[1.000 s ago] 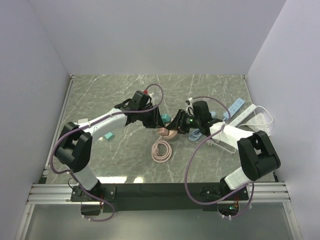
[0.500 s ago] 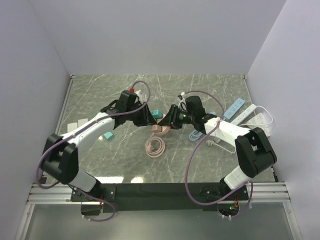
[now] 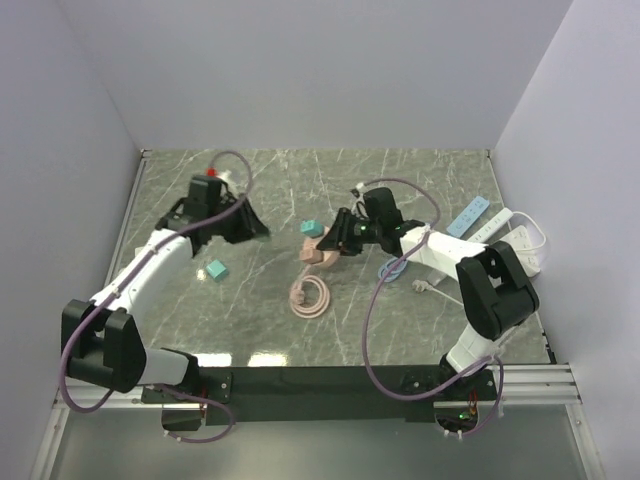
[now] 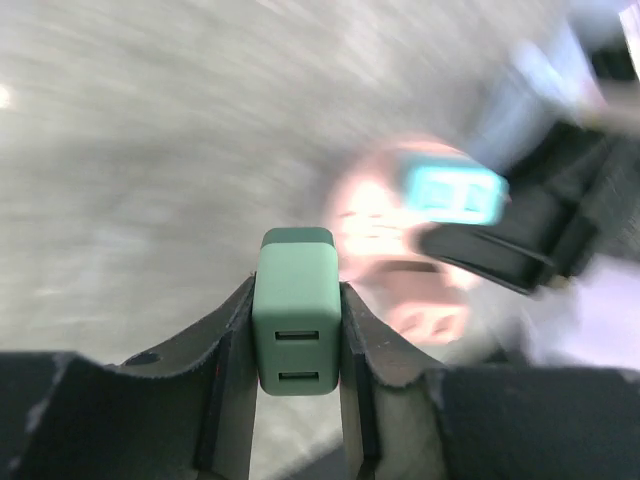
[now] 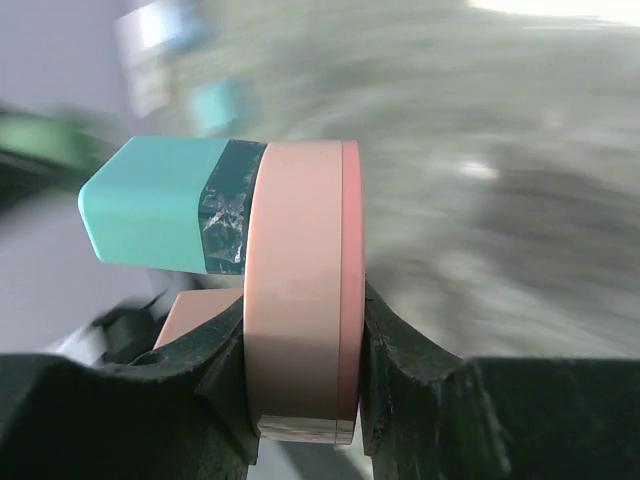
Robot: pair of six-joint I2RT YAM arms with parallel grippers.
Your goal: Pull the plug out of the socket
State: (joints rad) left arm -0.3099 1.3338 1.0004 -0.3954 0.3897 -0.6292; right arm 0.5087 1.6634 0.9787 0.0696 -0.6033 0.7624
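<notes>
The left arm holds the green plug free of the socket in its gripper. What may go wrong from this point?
1. The left gripper pinches the green plug only by its smooth sides; it may slip out in a fast move.
2. A teal plug sits in the pink socket that the right gripper holds; the job may be unfinished.
3. The coiled pink cord may drag if the socket rises.
</notes>
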